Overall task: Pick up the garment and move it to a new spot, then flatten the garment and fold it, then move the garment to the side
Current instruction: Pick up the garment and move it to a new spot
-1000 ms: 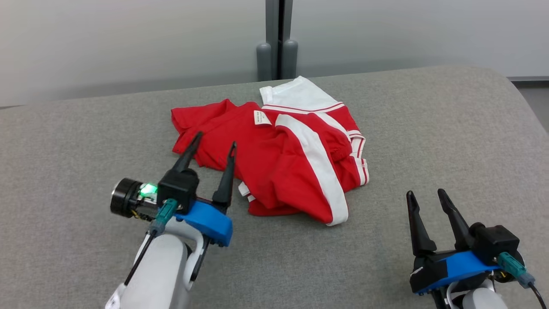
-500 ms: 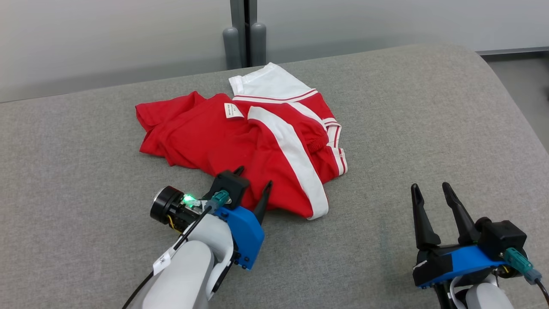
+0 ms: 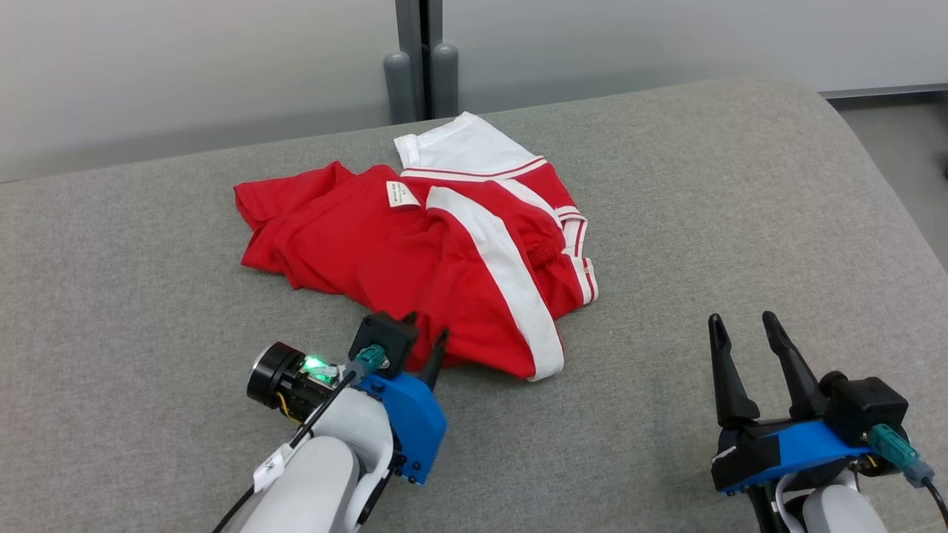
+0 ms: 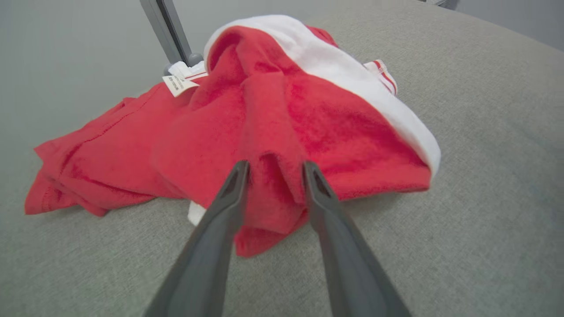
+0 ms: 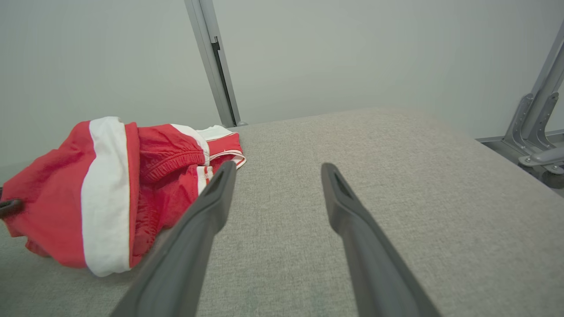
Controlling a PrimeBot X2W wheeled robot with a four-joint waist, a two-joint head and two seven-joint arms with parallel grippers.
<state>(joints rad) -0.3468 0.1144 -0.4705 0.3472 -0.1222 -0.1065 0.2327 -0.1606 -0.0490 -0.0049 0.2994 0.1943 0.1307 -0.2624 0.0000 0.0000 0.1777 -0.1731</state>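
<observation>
The first step, picking the garment up, appears to be in hand. The crumpled red garment point(image 3: 444, 252) with its white stripes lies toward the far middle of the grey fabric tabletop point(image 3: 703, 207), not yet lifted. The left gripper point(image 3: 426, 327) sits at the garment's near edge. In the left wrist view its fingers stand part open, one on each side of a raised fold of red cloth, and nothing looks pinched yet. The right gripper point(image 3: 742, 320) is spread wide and empty, well apart from the cloth on the right. The next move likely calls for closing the left fingers firmly on that fold, taking enough layers that it does not slip, and then raising it clear.
</observation>
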